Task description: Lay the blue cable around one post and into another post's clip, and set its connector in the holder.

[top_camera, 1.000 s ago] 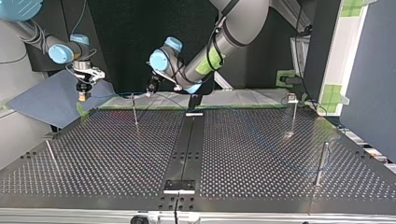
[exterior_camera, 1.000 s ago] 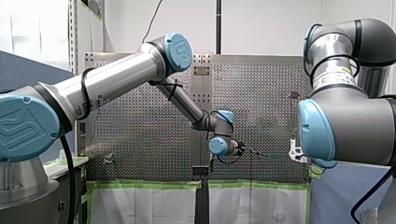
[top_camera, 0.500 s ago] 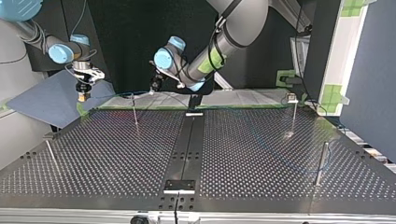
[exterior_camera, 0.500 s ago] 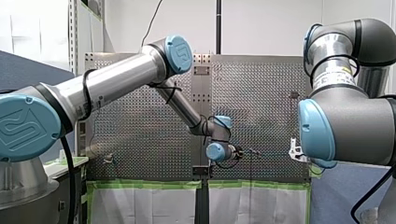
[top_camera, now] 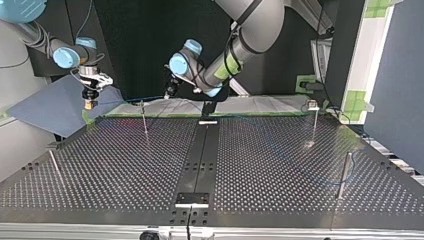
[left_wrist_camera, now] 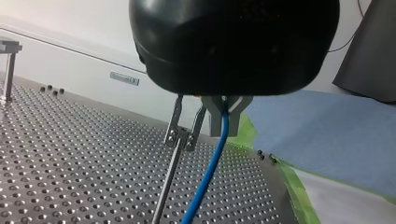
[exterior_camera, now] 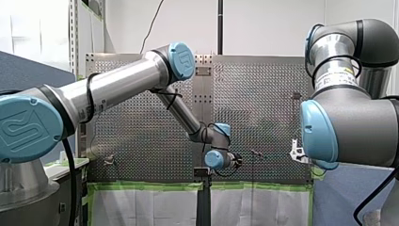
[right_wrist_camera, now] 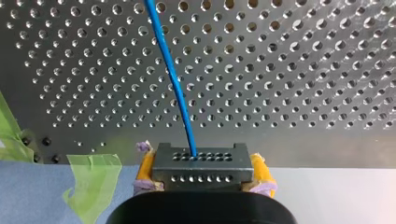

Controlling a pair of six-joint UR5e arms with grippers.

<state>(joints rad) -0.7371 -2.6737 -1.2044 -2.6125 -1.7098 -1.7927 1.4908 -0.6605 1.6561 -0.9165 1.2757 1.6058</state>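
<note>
Clamps shut on the blue cable (left_wrist_camera: 210, 172) with my left claw (left_wrist_camera: 225, 122), just beside the clip post (left_wrist_camera: 180, 140). Has slid a little further from that post in the last second, drawing the cable past the clip, not yet into it. Pinches the connector (right_wrist_camera: 201, 161) tight in my right claw (right_wrist_camera: 201, 175), well apart from the post. Probably lining up for the clip.

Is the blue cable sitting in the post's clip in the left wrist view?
No, the cable runs down beside the clip, apart from it and not between its prongs.
</note>
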